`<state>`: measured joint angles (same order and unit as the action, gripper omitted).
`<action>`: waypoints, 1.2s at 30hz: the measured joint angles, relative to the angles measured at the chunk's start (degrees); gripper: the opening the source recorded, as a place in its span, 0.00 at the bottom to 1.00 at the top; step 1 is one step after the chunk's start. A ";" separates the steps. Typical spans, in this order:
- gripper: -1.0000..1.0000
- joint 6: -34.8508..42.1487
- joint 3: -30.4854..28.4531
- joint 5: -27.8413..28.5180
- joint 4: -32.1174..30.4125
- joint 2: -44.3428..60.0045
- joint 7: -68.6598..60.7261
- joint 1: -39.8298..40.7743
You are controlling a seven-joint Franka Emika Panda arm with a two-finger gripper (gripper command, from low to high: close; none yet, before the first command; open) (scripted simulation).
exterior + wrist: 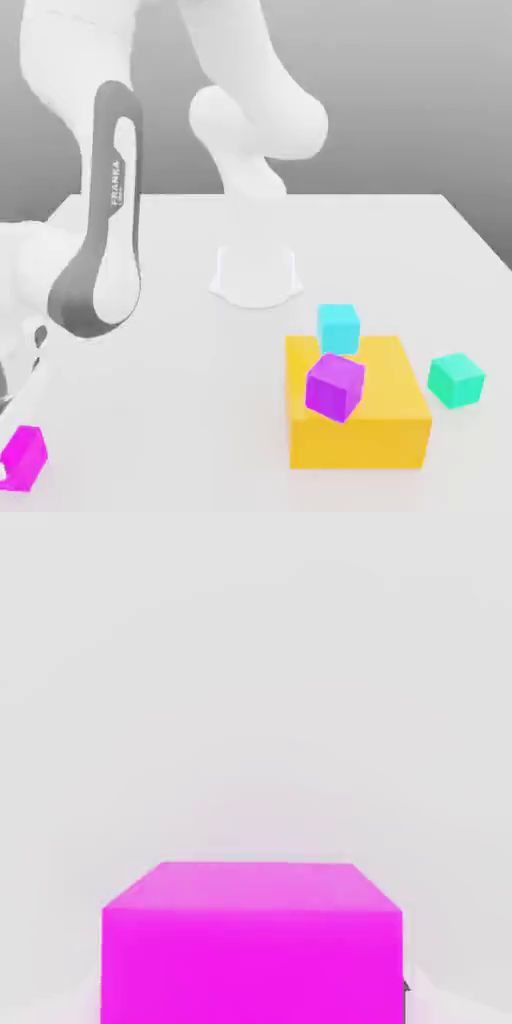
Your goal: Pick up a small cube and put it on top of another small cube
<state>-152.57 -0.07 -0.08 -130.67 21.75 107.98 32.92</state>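
The bright magenta-pink cube (22, 457) is at the near corner of the white table, on the exterior view's left. In the hand view the same magenta cube (252, 942) looms large and very close to the camera. My gripper (7, 400) hangs just above this cube, cut off by the exterior view's left edge. The cyan cube (338, 328) stands at the back edge of the large yellow block (370, 420), far off toward the exterior view's right.
A darker violet-purple cube (335, 386) rests on the yellow block, just in front of the cyan cube. A greener teal cube (456, 379) lies on the table beside the block. The arm's white base (256, 275) stands mid-table.
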 joint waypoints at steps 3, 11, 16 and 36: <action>0.00 3.20 1.32 2.01 -2.97 -5.72 1.00 -2.92; 0.00 9.87 8.10 4.10 -12.43 -20.82 1.42 -12.80; 0.00 13.45 10.65 1.64 -18.59 -30.45 -0.86 -18.57; 1.00 7.77 17.82 -13.43 -39.71 -47.75 -12.45 -40.12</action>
<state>-144.80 17.75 -13.51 -170.37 -26.00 95.53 -7.21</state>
